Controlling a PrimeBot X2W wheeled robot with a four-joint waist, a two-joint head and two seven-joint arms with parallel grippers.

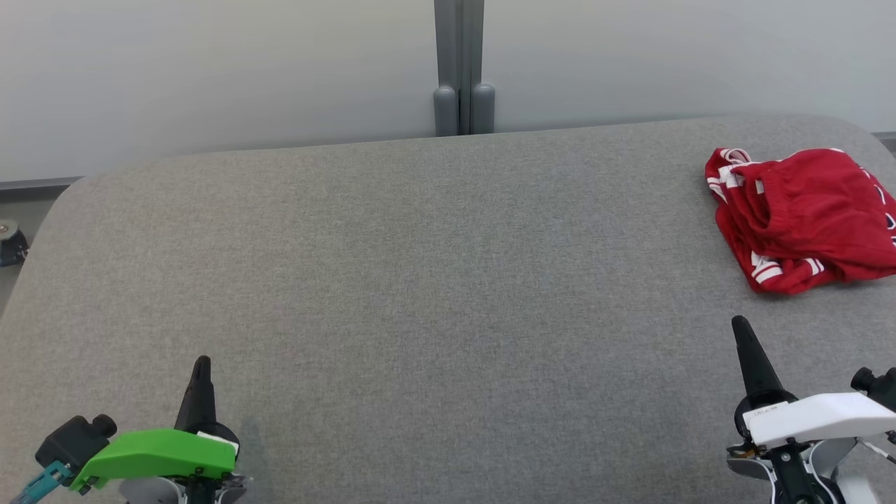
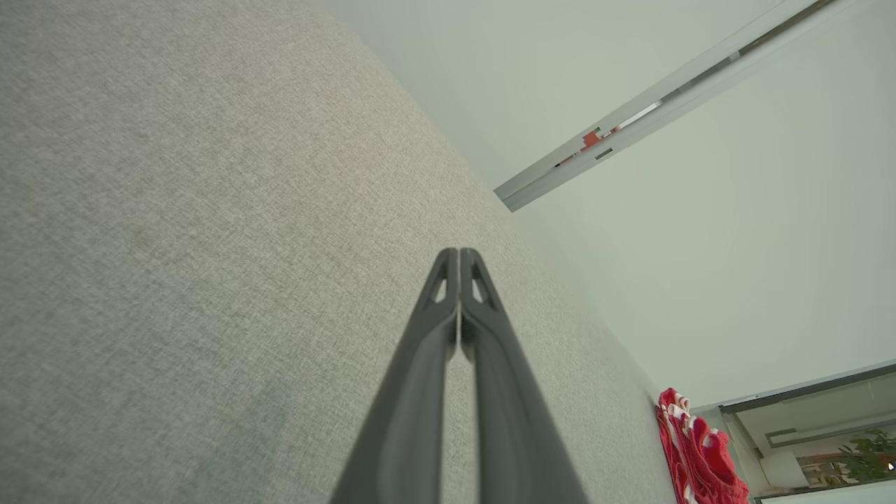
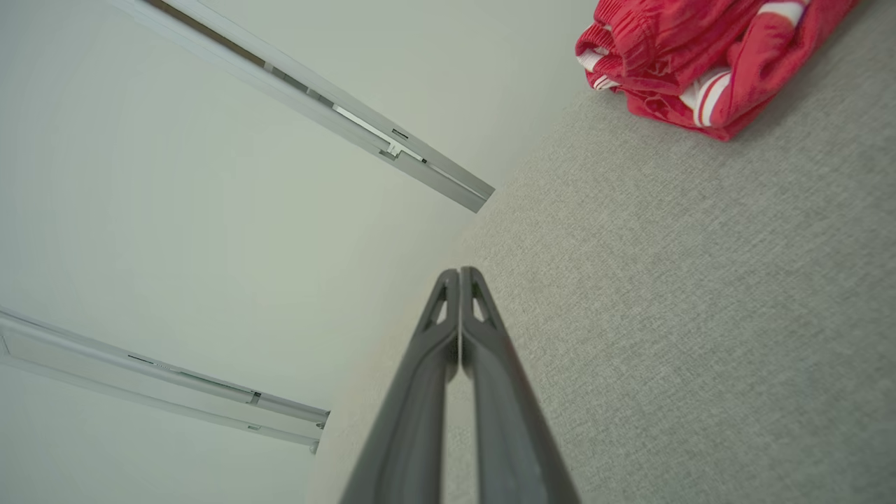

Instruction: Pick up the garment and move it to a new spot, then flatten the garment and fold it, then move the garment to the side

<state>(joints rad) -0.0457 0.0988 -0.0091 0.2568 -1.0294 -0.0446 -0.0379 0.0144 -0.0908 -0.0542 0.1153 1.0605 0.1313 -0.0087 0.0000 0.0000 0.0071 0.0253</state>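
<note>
1. The red fabric garment, trimmed with white stripes, lies folded in a compact bundle at the far right of the grey fabric-covered worktop. It sits close to the rounded far-right corner, and its right part runs past the edge of the head view.
2. In the left wrist view the garment sits low on the right, by the worktop's edge. In the right wrist view the garment is at the upper right, its folds and stripes plain to see.
3. The right gripper, under a white wrist cover, is on the near side of the garment and apart from it, with bare worktop between them. Its jaws are pressed together with nothing in them. In its own wrist view the right gripper has its tips meeting.
4. The left gripper, under a green wrist cover, is at the near left, well apart from the garment. Its jaws are likewise together and empty, and its own wrist view shows the left gripper the same way.
5. Behind the worktop stand pale wall panels, joined by a grey post.
</note>
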